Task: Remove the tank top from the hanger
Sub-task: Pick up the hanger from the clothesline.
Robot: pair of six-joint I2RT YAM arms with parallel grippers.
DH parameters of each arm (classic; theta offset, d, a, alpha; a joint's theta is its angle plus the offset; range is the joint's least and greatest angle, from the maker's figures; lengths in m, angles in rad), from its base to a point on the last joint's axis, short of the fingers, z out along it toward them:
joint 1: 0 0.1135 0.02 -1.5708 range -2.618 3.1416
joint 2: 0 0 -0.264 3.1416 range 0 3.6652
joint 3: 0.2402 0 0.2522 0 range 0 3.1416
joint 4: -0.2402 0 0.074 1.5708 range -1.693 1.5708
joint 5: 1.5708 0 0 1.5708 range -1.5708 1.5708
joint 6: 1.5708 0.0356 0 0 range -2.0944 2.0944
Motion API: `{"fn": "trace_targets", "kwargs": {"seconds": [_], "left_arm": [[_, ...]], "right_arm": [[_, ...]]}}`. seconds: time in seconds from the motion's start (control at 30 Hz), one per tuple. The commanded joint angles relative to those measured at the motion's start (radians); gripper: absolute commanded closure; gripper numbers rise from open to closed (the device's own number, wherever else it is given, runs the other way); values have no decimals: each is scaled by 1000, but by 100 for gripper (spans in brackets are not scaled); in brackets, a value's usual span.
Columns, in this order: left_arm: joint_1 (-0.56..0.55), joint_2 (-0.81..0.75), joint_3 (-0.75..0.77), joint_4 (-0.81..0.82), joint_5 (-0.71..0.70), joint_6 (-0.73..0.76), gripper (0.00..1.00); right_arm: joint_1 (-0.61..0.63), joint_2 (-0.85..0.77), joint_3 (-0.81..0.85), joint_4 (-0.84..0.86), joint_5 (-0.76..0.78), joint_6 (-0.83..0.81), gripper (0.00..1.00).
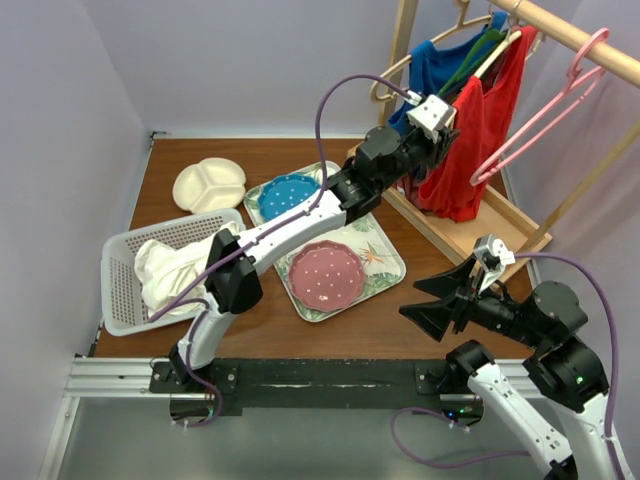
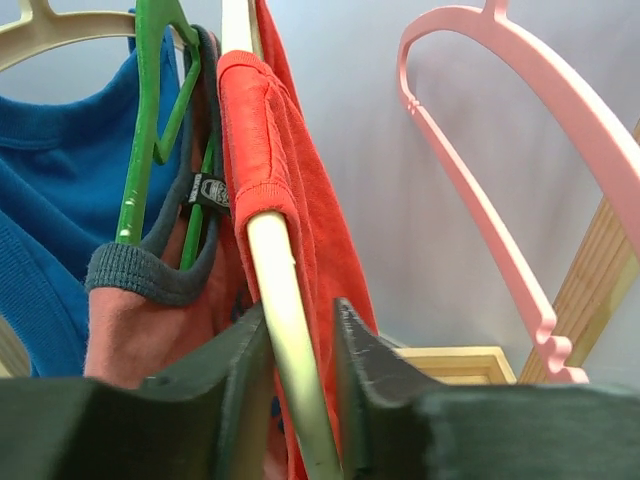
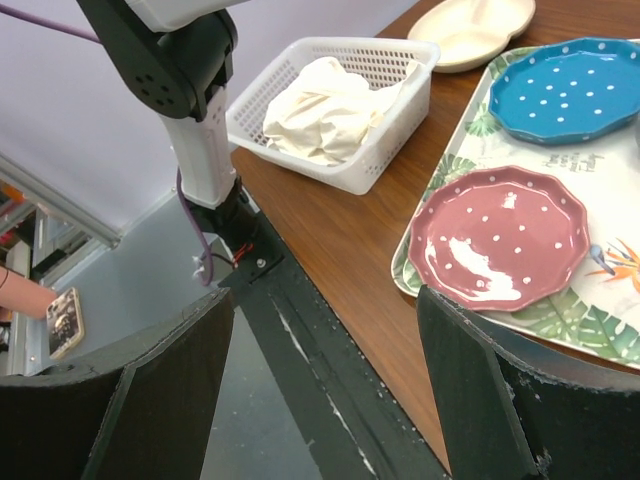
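The red tank top point(image 1: 478, 135) hangs in the upper right of the overhead frame, still draped on its pale hanger point(image 2: 285, 320) on the wooden rack point(image 1: 572, 33). In the left wrist view its red strap is folded over the top of that hanger's arm, in the upper middle of the frame.

The left tool point(image 1: 450, 125) is reaching up to the garment. Its two fingers point(image 2: 235, 375) stand close on either side of the pale hanger arm near the bottom centre of the wrist view. The left-hand one lies against the arm, with a sliver of red fabric showing beside the other. We cannot tell whether it is actually clamped.

To the left of the strap we see a green hanger point(image 2: 148, 120) and a blue garment point(image 2: 50, 200). A bare pink hanger point(image 2: 505, 215) hangs to the right, apart from the tank top.

The right tool point(image 1: 410, 300) hovers at the lower right of the overhead frame, above the near edge of the bench point(image 1: 260, 150). Its jaws are spread wide with nothing between them.

A white basket point(image 1: 120, 300) holding a cream cloth point(image 1: 170, 268) sits at the left. A tray point(image 1: 378, 250) in the centre carries a blue plate point(image 1: 287, 197) and a pink plate point(image 1: 325, 273).
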Motion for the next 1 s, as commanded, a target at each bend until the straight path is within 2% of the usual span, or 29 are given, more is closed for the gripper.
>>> {"fn": "trace_targets", "kwargs": {"seconds": [0.0, 0.1, 0.13, 0.37, 0.57, 0.8, 0.97], "left_arm": [[-1, 16, 67, 76, 16, -5, 74], [-1, 21, 76, 90, 17, -5, 90], [-4, 18, 63, 104, 17, 11, 100], [-16, 13, 69, 187, 40, 13, 100], [-16, -54, -51, 351, 28, -4, 100], [-14, -66, -39, 400, -21, -7, 100], [-14, -70, -46, 440, -7, -13, 100]], "right_arm": [[0, 17, 42, 1, 21, -29, 22], [0, 18, 52, 1, 22, -34, 22], [2, 20, 53, 1, 22, -34, 22], [0, 38, 81, -11, 25, -52, 22], [2, 36, 72, -2, 22, -51, 22], [2, 41, 78, 10, 21, -48, 22], [-1, 36, 72, 1, 21, -51, 22]]}}
